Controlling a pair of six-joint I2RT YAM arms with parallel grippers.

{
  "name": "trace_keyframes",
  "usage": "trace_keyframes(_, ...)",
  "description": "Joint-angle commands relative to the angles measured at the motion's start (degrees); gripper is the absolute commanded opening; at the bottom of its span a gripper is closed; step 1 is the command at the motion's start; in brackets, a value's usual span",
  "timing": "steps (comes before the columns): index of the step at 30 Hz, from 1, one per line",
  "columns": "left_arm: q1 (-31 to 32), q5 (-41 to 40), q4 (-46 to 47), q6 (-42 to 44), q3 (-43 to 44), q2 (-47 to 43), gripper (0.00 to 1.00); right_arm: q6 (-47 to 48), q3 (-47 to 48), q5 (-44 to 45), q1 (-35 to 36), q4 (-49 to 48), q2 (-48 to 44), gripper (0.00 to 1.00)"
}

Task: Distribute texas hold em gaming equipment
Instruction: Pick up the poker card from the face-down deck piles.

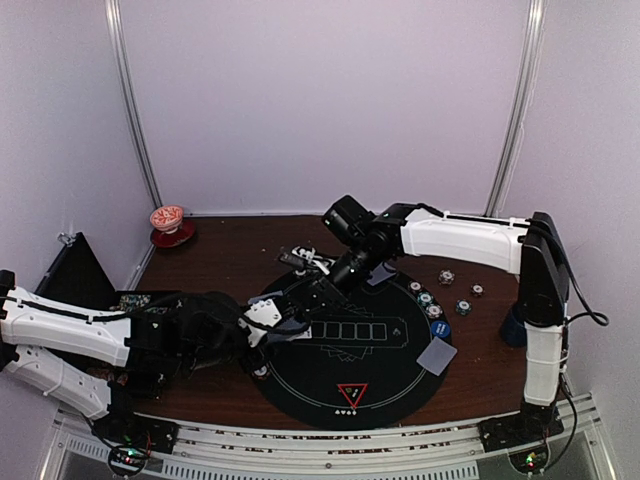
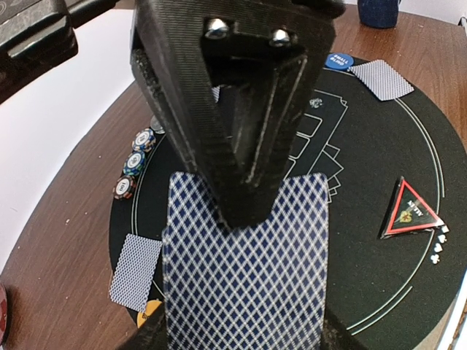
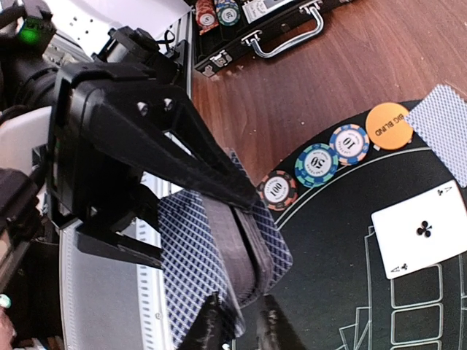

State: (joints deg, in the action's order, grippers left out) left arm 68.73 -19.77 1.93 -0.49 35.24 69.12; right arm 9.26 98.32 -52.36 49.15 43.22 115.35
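In the left wrist view my left gripper (image 2: 244, 219) is shut on a deck of blue-backed playing cards (image 2: 244, 292), held above the round black mat (image 2: 408, 138). My right gripper (image 3: 244, 324) reaches that deck (image 3: 219, 248) from above. Its two fingers stand narrowly apart at either side of the deck's lower corner. On the mat lie an ace of clubs (image 3: 423, 230) face up, face-down cards (image 2: 135, 270) (image 2: 383, 79), several striped chips (image 3: 316, 165), an orange button (image 3: 389, 125), a blue button (image 2: 337, 61) and the red triangle marker (image 2: 412, 211).
A red-and-white cup (image 1: 167, 222) stands at the back left and a dark blue mug (image 1: 513, 325) by the right arm's base. Three loose chips (image 1: 464, 297) lie right of the mat. An open black chip case (image 3: 270, 22) sits at the table's left.
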Motion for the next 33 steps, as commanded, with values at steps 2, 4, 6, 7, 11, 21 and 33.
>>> trace_keyframes(2, 0.09, -0.97, 4.08, 0.20, 0.88, 0.10, 0.53, 0.90, 1.08, 0.00, 0.13, 2.54, -1.16, 0.10)
trace_keyframes(4, 0.09, -0.97, 4.08, 0.20, 0.88, 0.11, 0.53, 0.87, 1.12, 0.22, 0.08, 2.70, -1.45, 0.04)
trace_keyframes(6, 0.09, -0.97, 4.04, 0.21, 0.88, 0.12, 0.53, 0.84, 1.28, 0.32, 0.07, 2.82, -1.74, 0.00)
trace_keyframes(7, 0.07, -0.97, 4.04, 0.23, 0.87, 0.21, 0.53, 0.92, 1.26, 0.39, 0.07, 2.97, -1.91, 0.00)
trace_keyframes(11, 0.09, -1.06, 4.07, 0.24, 0.88, 0.39, 0.54, 1.21, 1.82, 1.27, -0.08, 3.82, -3.02, 0.00)
trace_keyframes(21, 0.09, -1.24, 3.91, 0.13, 0.97, 0.50, 0.54, 2.82, 3.49, 8.05, -5.84, 7.12, -7.39, 0.00)
trace_keyframes(33, 0.09, -2.13, 3.70, -0.60, 1.05, 0.14, 0.54, 3.41, -2.58, 31.87, -11.83, 2.79, -11.76, 0.00)
